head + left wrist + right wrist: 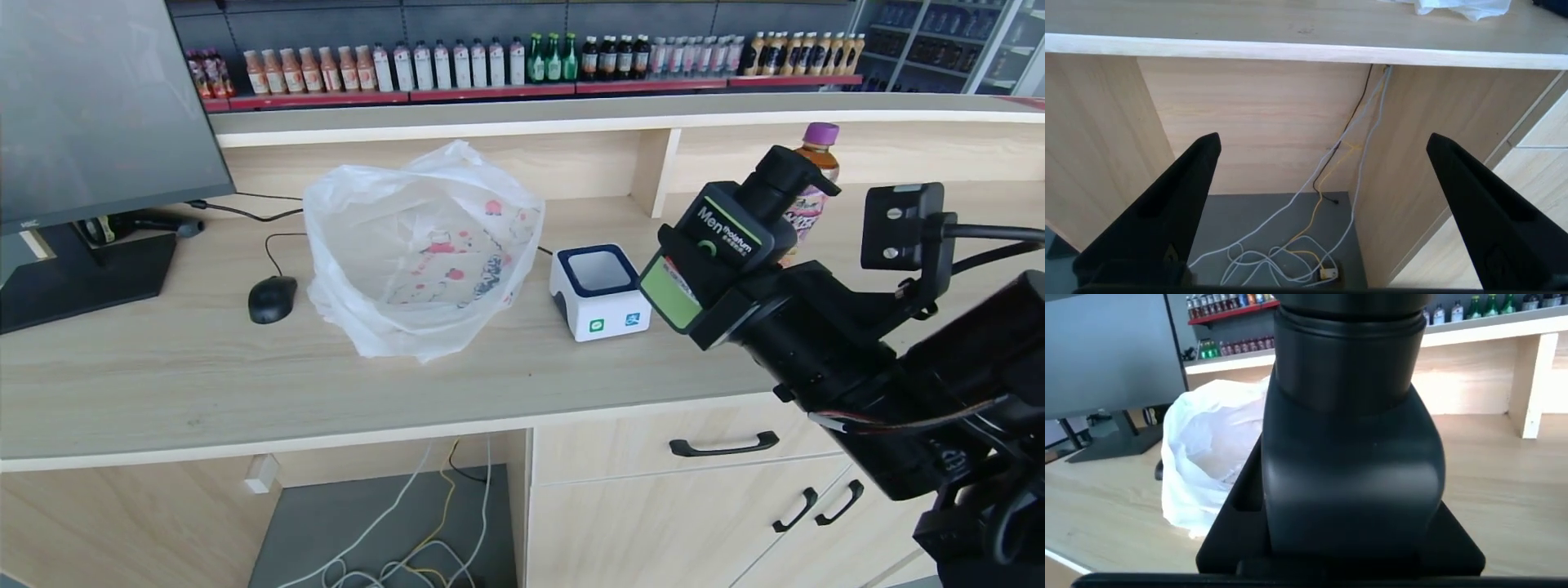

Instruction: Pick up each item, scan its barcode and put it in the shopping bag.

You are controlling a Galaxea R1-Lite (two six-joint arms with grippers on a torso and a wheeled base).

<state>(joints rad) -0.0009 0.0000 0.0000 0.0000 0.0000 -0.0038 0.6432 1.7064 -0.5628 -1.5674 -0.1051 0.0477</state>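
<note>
The right tool (718, 306) is closed around one black pump bottle (735, 237), held tilted above the table (163, 376). One white scanner (598, 291) sits just beside this tool, toward the robot's left and lower. One open shopping bag (420, 253) stands beyond the scanner, farther from the tool. One purple-capped drink bottle (812, 188) stands behind the tool. The left tool (1324, 143) is spread wide and holds nothing, below the table edge, with loose cables (1290, 245) ahead of it
</note>
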